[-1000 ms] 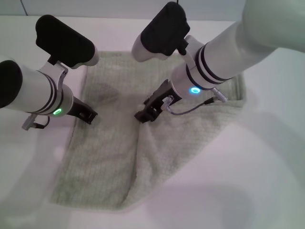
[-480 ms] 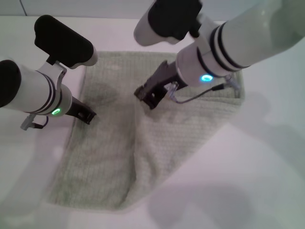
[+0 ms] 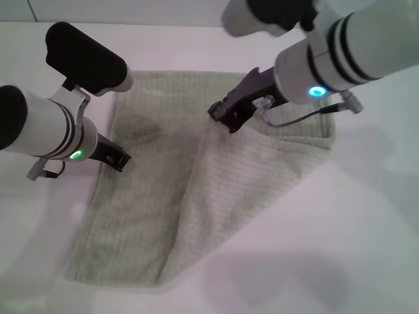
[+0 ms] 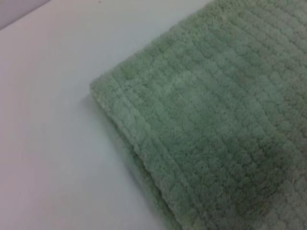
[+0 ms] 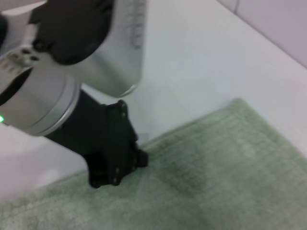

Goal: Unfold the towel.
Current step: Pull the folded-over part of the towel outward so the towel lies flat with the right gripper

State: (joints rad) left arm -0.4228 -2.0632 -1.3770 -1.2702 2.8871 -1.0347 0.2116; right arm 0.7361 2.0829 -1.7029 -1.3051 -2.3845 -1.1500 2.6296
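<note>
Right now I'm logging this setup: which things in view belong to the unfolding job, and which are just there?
Belong to the job:
- towel
- right tool, gripping a fold of the towel
- left tool, at the towel's left edge

Just there:
- white table

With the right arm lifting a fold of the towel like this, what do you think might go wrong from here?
The right gripper holds only a narrow pinch of the towel; the heavy fold hanging from it could slip free and fall back. The left gripper presses just the towel's left edge, so a harder pull may drag the whole cloth across the table instead of opening it.
</note>
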